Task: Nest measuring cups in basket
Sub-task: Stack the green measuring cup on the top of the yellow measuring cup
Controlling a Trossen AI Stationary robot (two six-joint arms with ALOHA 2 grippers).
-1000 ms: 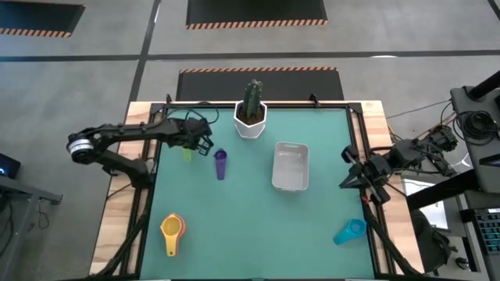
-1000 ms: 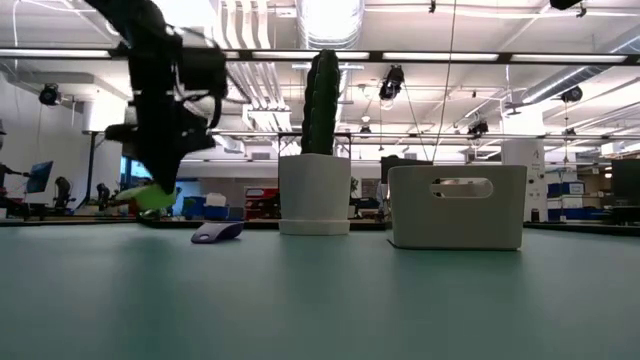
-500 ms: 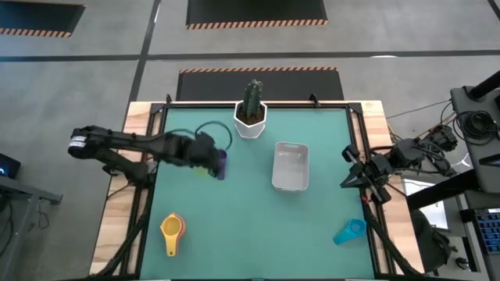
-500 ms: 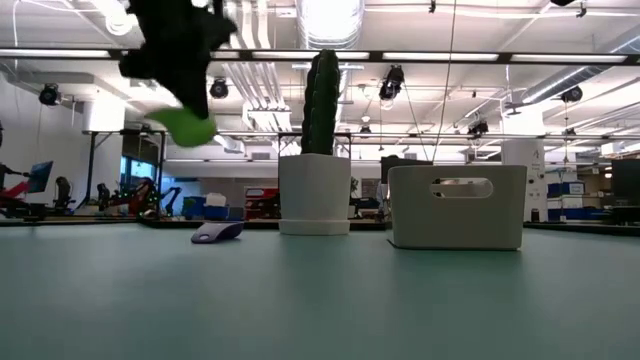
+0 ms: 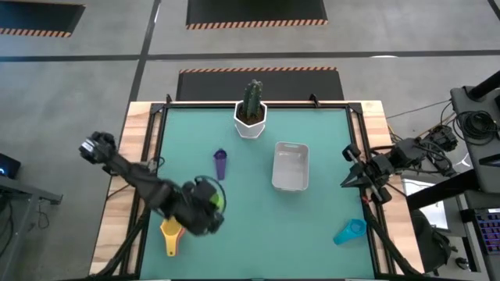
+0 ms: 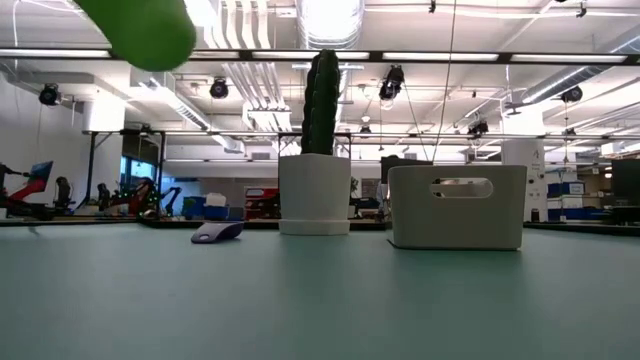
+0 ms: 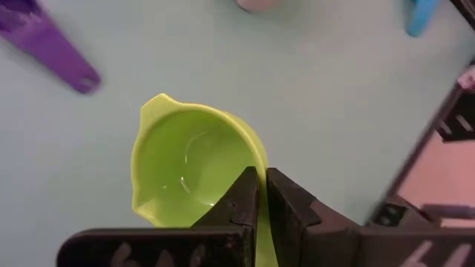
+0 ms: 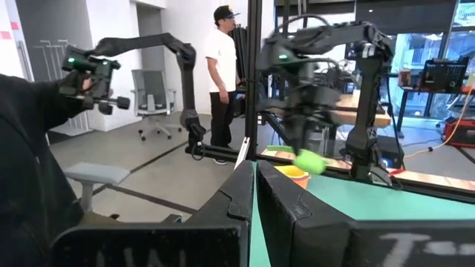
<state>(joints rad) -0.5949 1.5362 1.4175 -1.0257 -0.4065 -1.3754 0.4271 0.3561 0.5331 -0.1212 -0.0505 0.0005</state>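
Lower left of the overhead frame: a yellow plastic measuring cup [image 5: 171, 229] lying on the teal counter [image 5: 258, 242], with an orange one apparently nested under it.

Just to its right, raised off the surface: the left claw [image 5: 201, 212], pinched fully shut on the short handle of a lime-green plastic measuring cup [image 5: 216, 200]. Moved within the last second from the upper left of the counter, beside the purple plastic measuring cup [image 5: 220, 164], down to this lower-left spot. Shown bowl-up past the dark fingertips in the wrist picture, and only as a green blur at top left of the table-level picture, well above the surface.

Left lying where it was, near centre-left: the purple cup.

Upper centre: a white hexagonal pot with a cactus [image 5: 251, 119], untouched.

Centre-right: the light grey rectangular plastic basket [image 5: 290, 167], no cup visible inside it.

Right edge: the right claw [image 5: 349, 175], closed on nothing, parked well apart from the work.

Lower right: a teal-blue plastic measuring cup [image 5: 349, 231], alone.

Likely meaning: carried away from the basket and toward the yellow stack, so probably nesting there first. Task barely begun.
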